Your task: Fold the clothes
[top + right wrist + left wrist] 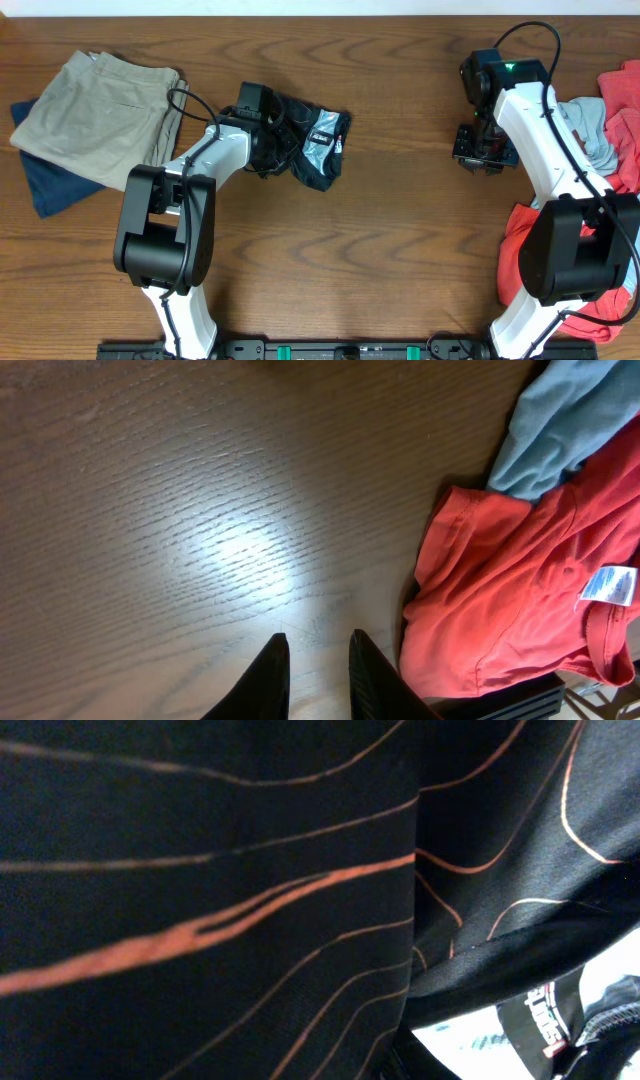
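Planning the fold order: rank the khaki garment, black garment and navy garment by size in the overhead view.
Largest: khaki garment.
Then black garment and navy garment: visible parts look alike, both partly covered, so unranked.

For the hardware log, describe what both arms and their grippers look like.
Both the left arm and right arm have white tubular links joined by bulky black motor housings. Thin black cables loop along each. A small green light glows on the right arm's black wrist block. The right gripper has two slim, black, tapered fingers. The left arm's fingers cannot be seen.
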Available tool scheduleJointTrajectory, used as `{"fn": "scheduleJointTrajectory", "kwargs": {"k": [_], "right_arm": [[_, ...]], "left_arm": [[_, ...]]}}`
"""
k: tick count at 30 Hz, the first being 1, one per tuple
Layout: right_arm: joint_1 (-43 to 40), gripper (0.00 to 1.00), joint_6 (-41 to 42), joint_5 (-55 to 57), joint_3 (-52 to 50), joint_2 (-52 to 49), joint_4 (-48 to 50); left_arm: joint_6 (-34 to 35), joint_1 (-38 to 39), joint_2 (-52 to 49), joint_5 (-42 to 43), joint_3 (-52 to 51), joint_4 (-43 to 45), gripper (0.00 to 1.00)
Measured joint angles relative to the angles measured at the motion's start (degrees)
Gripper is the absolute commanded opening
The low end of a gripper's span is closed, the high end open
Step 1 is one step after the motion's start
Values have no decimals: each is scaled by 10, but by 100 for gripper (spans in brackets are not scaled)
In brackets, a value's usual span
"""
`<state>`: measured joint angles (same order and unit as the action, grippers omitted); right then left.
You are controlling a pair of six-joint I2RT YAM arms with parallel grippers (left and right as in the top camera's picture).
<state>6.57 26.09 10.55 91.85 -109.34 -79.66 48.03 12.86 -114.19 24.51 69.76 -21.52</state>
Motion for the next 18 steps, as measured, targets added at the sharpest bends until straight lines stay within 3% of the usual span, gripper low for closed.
{"fn": "scheduleJointTrajectory", "kwargs": {"k": [15, 17, 18], "right_arm": [[0, 21, -9, 0, 0, 0, 2], [0, 21, -9, 0, 0, 0, 2], [0, 22, -9, 0, 0, 0, 2]], "left_arm": [[-85, -31, 2, 4, 4, -55, 29], [-104, -52, 2, 8, 4, -61, 35], [-116, -66, 3, 9, 4, -62, 44]]}}
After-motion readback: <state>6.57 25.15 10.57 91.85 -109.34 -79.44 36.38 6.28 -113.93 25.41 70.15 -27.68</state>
